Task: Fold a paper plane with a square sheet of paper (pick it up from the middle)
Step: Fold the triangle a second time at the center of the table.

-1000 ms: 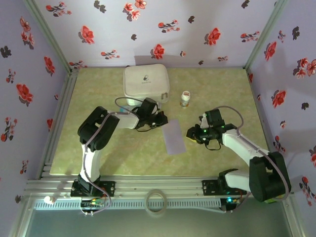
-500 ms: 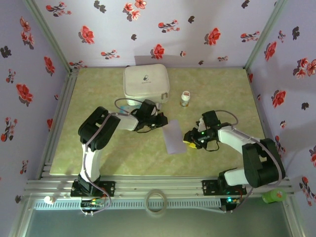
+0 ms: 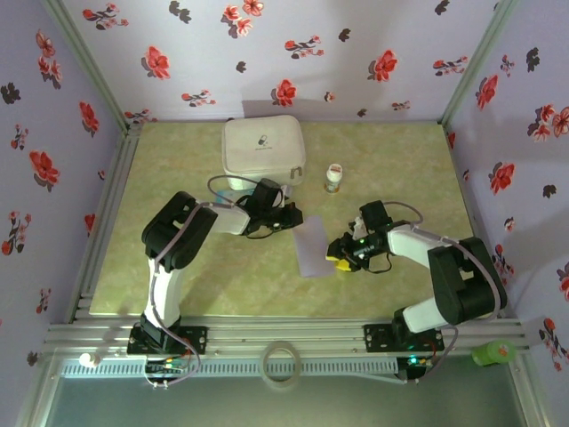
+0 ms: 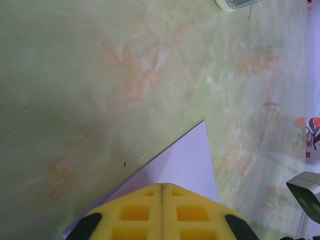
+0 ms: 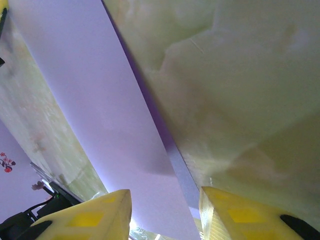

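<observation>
A green marbled desk (image 3: 178, 267) sits inside flowered lilac walls (image 3: 356, 80). A white zip case (image 3: 263, 149) lies at the far side, left of centre.

The lavender paper (image 3: 313, 246) lies in the middle of the desk. From above it is a narrow strip, so it looks folded once; there is no plane shape yet.

Your left tool (image 3: 292, 219) sits at the paper's far left corner, pads fully together. In the left wrist view the seam between the pads stands upright over the sheet. It seems to press the corner down rather than pinch it, though you cannot be sure.

Your right tool (image 3: 339, 258) is at the paper's right edge, near end, with its pads partly apart and gripping nothing. In the right wrist view that edge runs between the pads over a dark shadow, so it seems slightly lifted.

A small bottle (image 3: 333, 177) stands just right of the case, well apart from the work.

To do this step well, use the left tool as your anchor. Slip one right pad under the lifted edge and close gently. Carry the edge across in a low arc so the crease lands straight. Avoid tugging toward the near side, since the sheet may slide out from under the anchor.
</observation>
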`<state>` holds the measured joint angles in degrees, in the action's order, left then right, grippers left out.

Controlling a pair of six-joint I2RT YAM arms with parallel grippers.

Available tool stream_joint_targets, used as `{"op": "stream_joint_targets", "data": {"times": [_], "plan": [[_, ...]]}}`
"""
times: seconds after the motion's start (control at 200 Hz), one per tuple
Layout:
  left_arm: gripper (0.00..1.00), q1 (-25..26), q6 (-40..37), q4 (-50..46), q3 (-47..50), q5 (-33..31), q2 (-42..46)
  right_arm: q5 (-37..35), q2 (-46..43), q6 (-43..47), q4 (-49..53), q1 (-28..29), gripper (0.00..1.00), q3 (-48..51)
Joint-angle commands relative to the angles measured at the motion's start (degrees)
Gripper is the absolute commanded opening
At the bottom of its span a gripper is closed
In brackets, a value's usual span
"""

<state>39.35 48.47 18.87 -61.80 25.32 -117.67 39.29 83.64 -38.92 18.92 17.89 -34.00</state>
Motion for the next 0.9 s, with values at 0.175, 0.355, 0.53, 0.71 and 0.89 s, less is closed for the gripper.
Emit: {"op": "stream_joint_targets", "data": {"times": [0.175,0.355,0.53,0.71,0.89], "plan": [[0.06,-0.40,-2.34,-2.96,-1.08,0.07,-3.13,4.68,1.79,-2.40,-5.77,0.37,0.39,1.02],[0.06,-0.33,-3.35,-3.46,-2.46,0.96,-3.27,4.94,2.15,-4.02,-9.79,0.36,0.38,1.03],[0.06,-0.32,-4.24,-4.96,-3.85,1.13,-3.27,5.45,3.13,-5.69,-13.13,0.22,0.37,1.13],[0.06,-0.32,-5.23,-5.95,-5.23,1.72,-2.97,6.42,4.28,-7.65,-17.44,0.13,0.31,1.66],[0.11,0.35,-6.70,-8.10,-5.72,1.84,1.31,6.07,4.96,-8.88,-19.76,0.15,0.20,2.34]]}}
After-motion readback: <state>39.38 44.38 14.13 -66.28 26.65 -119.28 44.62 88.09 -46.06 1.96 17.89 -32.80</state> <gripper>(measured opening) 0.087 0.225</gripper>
